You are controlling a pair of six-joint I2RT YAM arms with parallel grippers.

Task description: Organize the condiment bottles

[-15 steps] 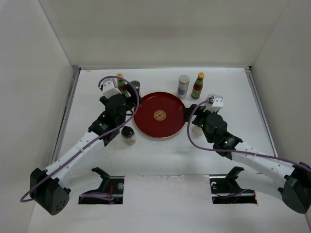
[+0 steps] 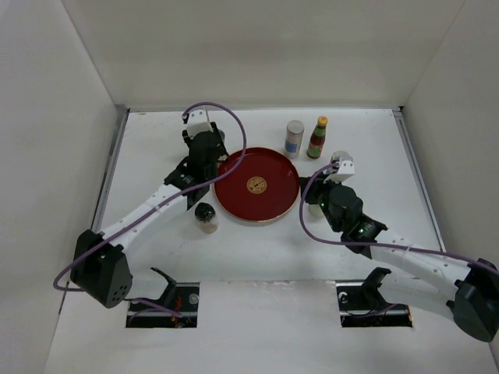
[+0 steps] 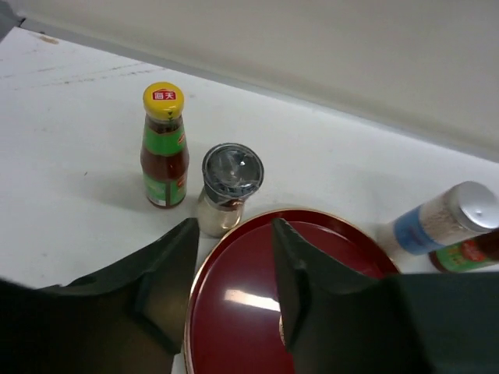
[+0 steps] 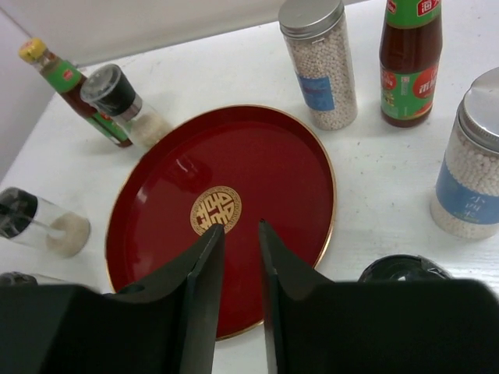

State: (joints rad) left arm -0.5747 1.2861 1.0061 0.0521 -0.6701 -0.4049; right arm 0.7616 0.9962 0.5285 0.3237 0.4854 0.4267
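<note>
Left fingers (image 3: pixel 175 269) are spread apart with nothing between them, hovering over the back-left rim of the red tray (image 3: pixel 234 327). Right fingers (image 4: pixel 204 273) are barely parted, narrow gap, empty, at the tray's right edge and pointing toward its gold emblem (image 4: pixel 216 210).

Bottles are all on the bench (image 2: pixel 257 249), none on the tray:
- yellow-capped sauce bottle (image 3: pixel 164 148): upright, back-left, just beyond my left fingers
- dark-lidded jar (image 3: pixel 228 187): just beside that bottle, up against the tray rim. Touching or not, can't tell.
- second dark-lidded jar (image 2: pixel 206 216): near-left of the tray, just beside the rim, pale powder inside
- silver-lidded shaker (image 4: pixel 320 66): white beads, blue label, behind the tray
- second sauce bottle (image 4: pixel 409 66): green neck, just right of that shaker, not touching it
- second silver-lidded shaker (image 4: pixel 472 160): blue label, right of the tray, close to my right wrist
- black lid (image 4: pixel 401 269): right beside the base of my right fingers. Whatever is under it is hidden.

My arms reach in from the near edge, one on each side of the tray.
</note>
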